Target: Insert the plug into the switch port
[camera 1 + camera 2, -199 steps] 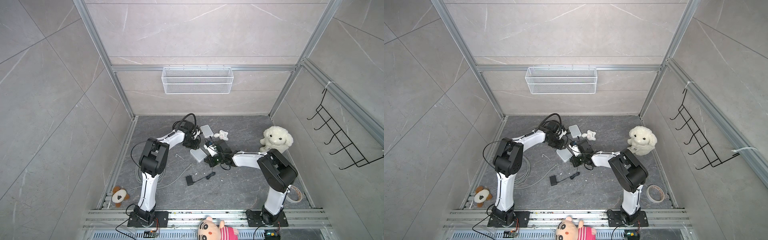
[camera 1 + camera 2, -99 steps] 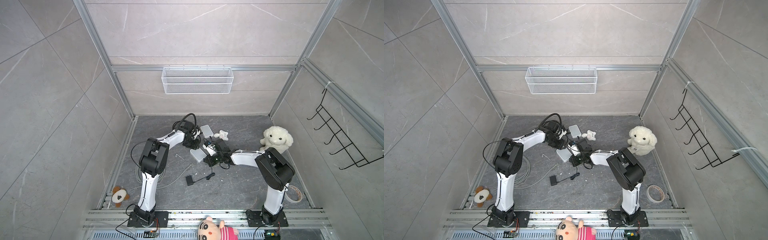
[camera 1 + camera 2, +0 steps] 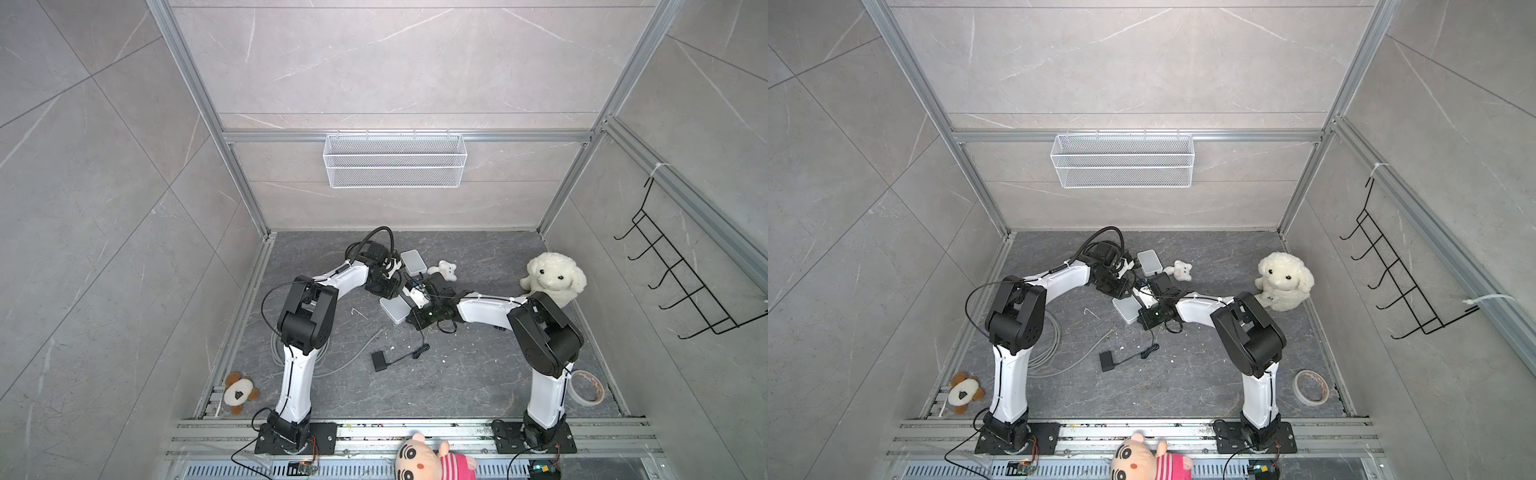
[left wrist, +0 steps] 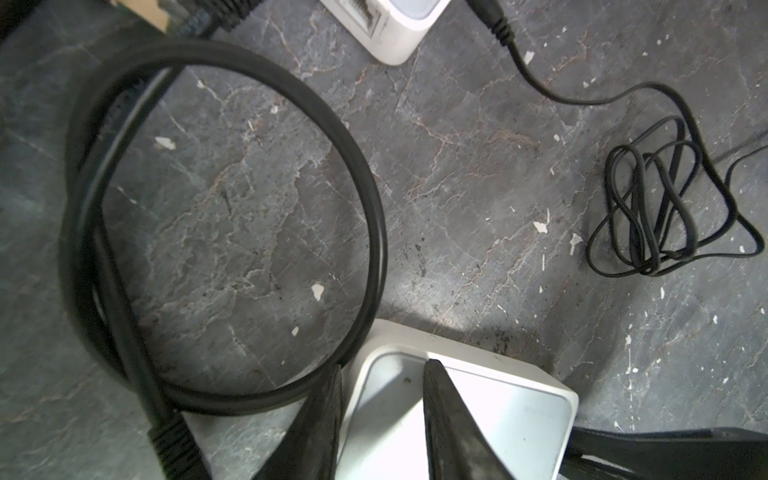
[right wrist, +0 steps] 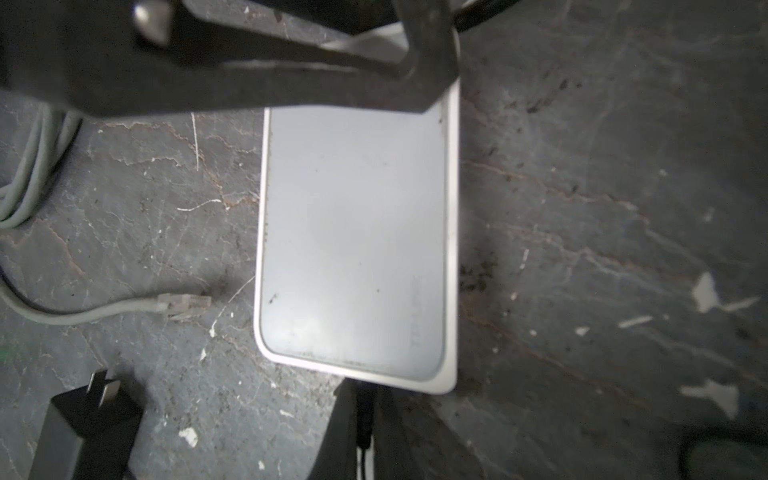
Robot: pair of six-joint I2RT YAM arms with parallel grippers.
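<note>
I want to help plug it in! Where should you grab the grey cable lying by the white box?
Grip the grey cable just behind its clear plug, from above, jaws across it: it lies flat, tip free.

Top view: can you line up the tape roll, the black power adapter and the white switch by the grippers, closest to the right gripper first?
From the right gripper, in a top view:
1. White switch, right at its fingertips.
2. Black power adapter, on the floor nearer the front.
3. Tape roll, far off in the front right corner.
</note>
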